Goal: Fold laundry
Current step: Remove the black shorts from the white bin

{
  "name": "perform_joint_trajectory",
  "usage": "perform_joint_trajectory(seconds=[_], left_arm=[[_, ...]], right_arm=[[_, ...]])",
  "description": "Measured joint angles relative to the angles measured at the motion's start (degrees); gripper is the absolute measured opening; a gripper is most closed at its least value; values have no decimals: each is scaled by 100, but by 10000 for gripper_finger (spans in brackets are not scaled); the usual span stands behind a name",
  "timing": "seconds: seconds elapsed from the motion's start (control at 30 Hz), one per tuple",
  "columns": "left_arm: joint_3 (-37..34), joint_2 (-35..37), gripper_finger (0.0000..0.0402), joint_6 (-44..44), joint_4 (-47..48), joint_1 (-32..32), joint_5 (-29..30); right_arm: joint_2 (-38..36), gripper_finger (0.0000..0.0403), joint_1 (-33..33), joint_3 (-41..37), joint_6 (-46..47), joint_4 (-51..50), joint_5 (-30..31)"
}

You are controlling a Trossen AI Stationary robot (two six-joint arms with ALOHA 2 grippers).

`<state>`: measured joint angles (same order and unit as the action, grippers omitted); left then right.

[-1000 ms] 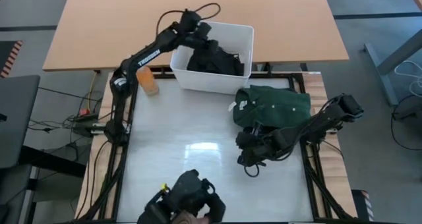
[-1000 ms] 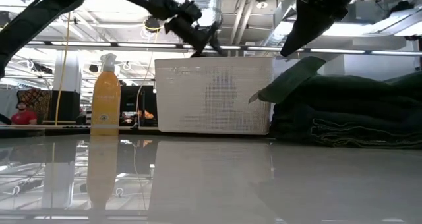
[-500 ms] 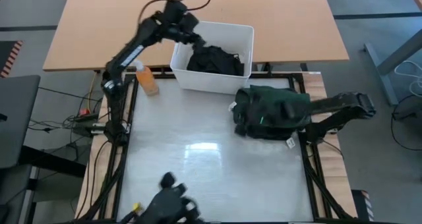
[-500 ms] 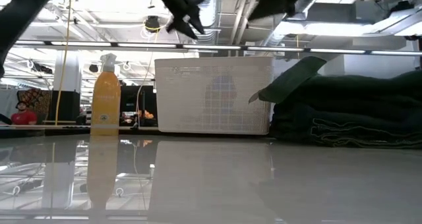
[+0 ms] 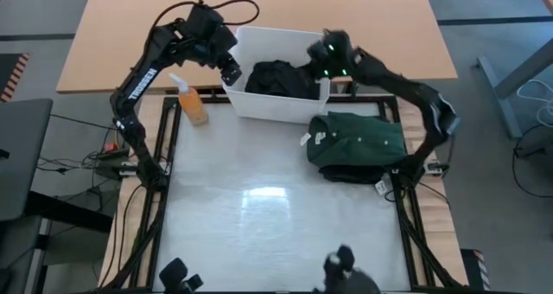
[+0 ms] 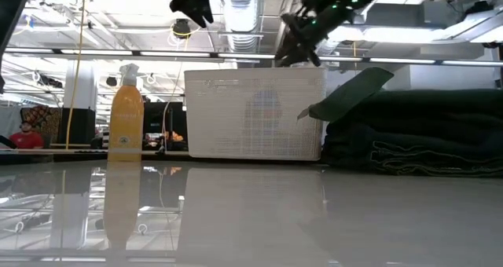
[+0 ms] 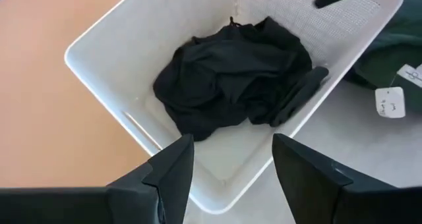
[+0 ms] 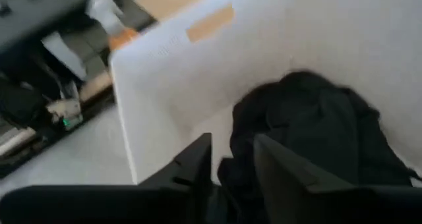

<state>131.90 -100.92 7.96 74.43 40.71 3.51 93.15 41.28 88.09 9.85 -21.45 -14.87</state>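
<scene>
High view showed both arms gathered over the white bin [image 5: 251, 104] at the tabletop's far edge. The left hand [image 5: 226, 67] hung above the bin's left rim with its fingers about half open and nothing between them. The right hand [image 5: 333, 56] hovered at the bin's right rim, over the crumpled black garment [image 5: 278, 78] lying loose inside; the right wrist view showed a narrow gap between its fingers, with no cloth visibly pinched. A folded dark green garment [image 5: 361, 143] sat stacked by the tabletop's right edge, just in front of the bin, a white tag [image 5: 381, 187] sticking out from the stack's near side. An orange spray bottle [image 5: 192, 104] stood just beside the bin's left wall.

Judging from this, the next step was lifting the black garment out to fold it. Several risks stood out. The heap was bunched, so a narrow pinch might catch only one layer and let the rest slide back. Cloth snagging on the rim could drag or tip the light bin, and a shifted bin might knock the bottle or disturb the finished green stack. With both hands so close over one opening, they could also collide.
</scene>
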Motion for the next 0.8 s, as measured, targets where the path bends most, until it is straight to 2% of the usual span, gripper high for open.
perform_joint_trajectory(seconds=[0.2,0.37,0.5,0.63,0.8], left_arm=[[0,91,197,23,224,0,23],[-2,91,197,-68,917,0,125],[-7,134,197,-240,1203,-20,312],[-37,301,197,-437,1592,-120,687],[-979,1217,197,-696,1363,-472,795]], right_arm=[[1542,229,371,2407,-94,-2851,-47],[2481,270,266,3735,-282,-4019,-192],[3093,276,113,4288,-278,-4434,-344],[3377,276,-89,4427,-307,-4535,-628],[3813,276,-286,4407,-438,-4511,-624]])
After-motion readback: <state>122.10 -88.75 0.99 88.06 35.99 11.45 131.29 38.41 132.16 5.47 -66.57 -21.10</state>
